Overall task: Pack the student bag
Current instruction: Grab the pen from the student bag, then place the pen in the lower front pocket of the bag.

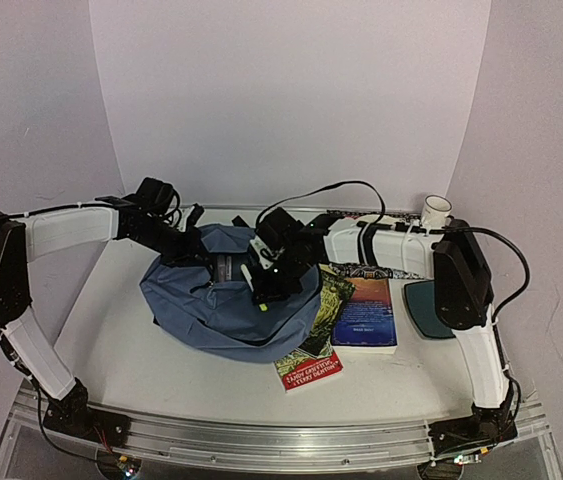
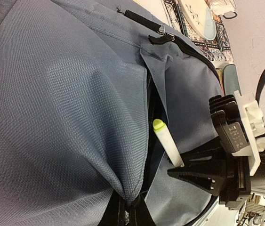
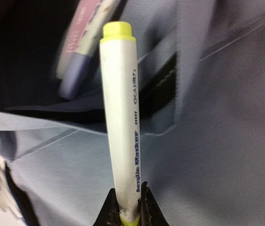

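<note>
One marker (image 3: 119,117), white with a yellow cap, is pinched at its tail by the right gripper (image 3: 128,209). Its long axis runs bottom to top of the right wrist frame. The cap leads, with the dark pocket mouth (image 3: 24,61) off to the upper left of it. Mid-frame in the top view lies the student bag (image 1: 211,305). The left gripper (image 1: 199,248) is closed, seemingly on fabric at the bag's upper-left rim, tenting it. The right arm is nearer the mouth, and the cap likely needs a leftward shift.
</note>
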Controlling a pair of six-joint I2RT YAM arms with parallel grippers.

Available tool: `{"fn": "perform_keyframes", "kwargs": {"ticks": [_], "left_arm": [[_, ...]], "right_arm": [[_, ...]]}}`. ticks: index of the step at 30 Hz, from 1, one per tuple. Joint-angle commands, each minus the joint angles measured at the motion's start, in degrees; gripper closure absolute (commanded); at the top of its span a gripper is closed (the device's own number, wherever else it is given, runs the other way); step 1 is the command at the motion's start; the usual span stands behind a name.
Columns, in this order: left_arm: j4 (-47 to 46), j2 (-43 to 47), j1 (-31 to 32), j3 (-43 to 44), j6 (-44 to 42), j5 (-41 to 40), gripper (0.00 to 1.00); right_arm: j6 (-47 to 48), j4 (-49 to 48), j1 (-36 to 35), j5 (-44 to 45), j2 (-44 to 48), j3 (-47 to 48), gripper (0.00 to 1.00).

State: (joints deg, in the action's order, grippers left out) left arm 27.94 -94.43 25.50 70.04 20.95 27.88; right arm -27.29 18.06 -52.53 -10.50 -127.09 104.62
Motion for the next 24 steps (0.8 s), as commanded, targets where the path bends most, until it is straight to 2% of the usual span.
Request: {"fn": "perform_keyframes", "kwargs": {"ticks": [1,7,14,24], "left_arm": [[-3.14,-0.04,0.42,3.25,-0.47,1.3,1.0],[-3.14,1.16,2.01,3.31,-1.79,-0.44,1.0],[-3.3,3.71,3.33,2.31,-2.81,-3.5,1.0],[-4.15,2.37,3.31,4.49,2.37,-8.12,1.0]], "right_arm": [[-6.26,1.54,0.0,-7.09,1.65,3.51,1.0],[-15.83,1.36,0.56,-13.56,-2.48,8.53,1.0],[-21.78,1.27,1.82,-18.36,-7.27,15.82,1.0],[-21.83,0.34,1.41,-19.25,-2.54,7.51,1.0]]}}
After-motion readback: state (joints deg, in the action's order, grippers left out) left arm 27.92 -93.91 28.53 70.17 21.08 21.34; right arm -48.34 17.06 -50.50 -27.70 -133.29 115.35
